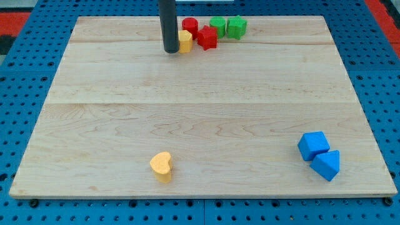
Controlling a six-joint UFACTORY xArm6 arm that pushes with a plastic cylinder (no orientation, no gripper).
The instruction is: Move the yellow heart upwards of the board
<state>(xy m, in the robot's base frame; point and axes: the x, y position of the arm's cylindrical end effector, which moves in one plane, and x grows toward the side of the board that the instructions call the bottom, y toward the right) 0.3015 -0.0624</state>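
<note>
Though far apart, tip (170, 51), yellow heart (161, 165).

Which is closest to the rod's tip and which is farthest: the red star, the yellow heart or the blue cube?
Measured from my tip, near the view's top:
1. The red star, just to the view's right of my tip, in the cluster at the top.
2. The yellow heart, near the view's bottom edge, almost straight below my tip.
3. The blue cube, far off at the view's lower right.
</note>
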